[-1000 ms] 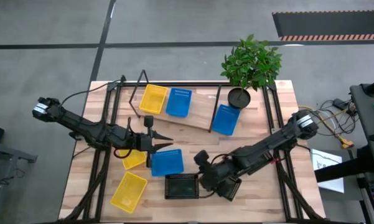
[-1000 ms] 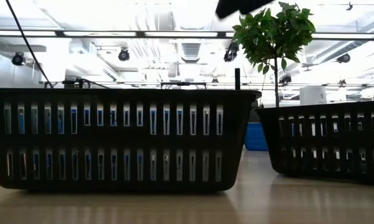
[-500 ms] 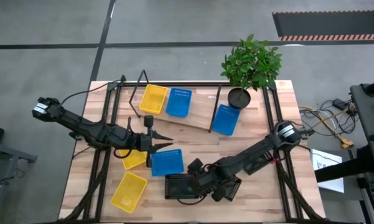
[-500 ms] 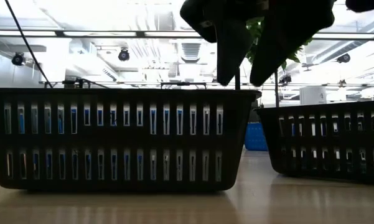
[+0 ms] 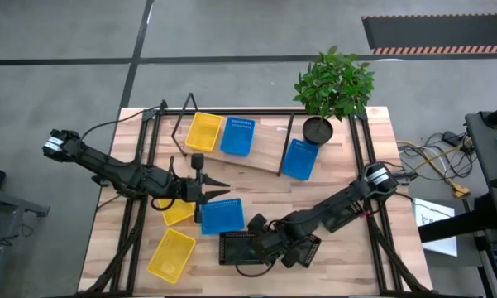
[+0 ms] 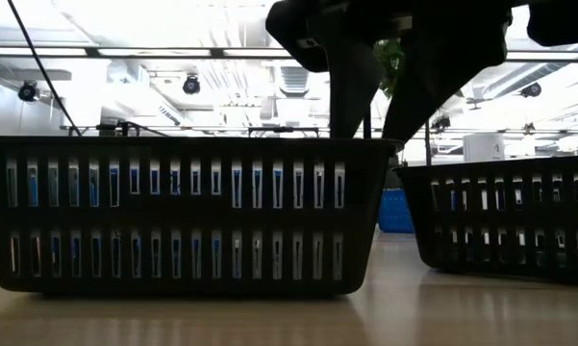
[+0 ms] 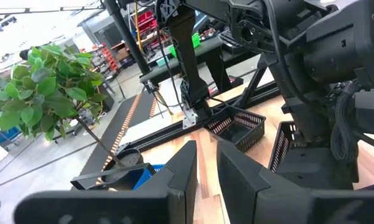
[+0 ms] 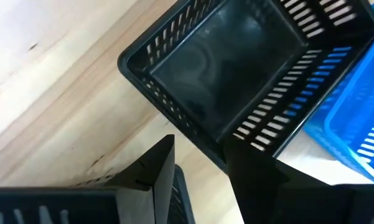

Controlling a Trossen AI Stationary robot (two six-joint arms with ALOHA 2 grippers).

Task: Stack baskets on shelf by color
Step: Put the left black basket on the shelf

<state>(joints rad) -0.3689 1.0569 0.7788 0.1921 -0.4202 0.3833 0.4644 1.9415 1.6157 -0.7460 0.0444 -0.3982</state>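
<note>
Shelf (image 5: 260, 149) at the far side of the table carries two baskets side by side — a yellow basket (image 5: 203, 131) and a blue basket (image 5: 237, 136); neither stacked yet. A second blue one (image 5: 298, 159) lies tilted at the shelf's right end, on the tabletop, not on it, just beside the plant pot (image 5: 317, 130).

Still loose on the near tabletop: two yellow (image 5: 171, 253), one blue (image 5: 222, 215), and a black basket (image 5: 241, 247) with another black one just to its right, mostly under the arm. A third black shows under the right forearm, near the right rail. Judgement: early — no colour stacked, most of the work left.

Right gripper (image 5: 265, 240) is low over the black basket's right edge. In the right wrist view its fingers (image 8: 155, 163) are parted, straddling the basket's wall — nothing gripped yet.

Left gripper (image 5: 217, 188) hangs above the table between shelf and loose blue basket, fingers apart, empty, waiting.
</note>
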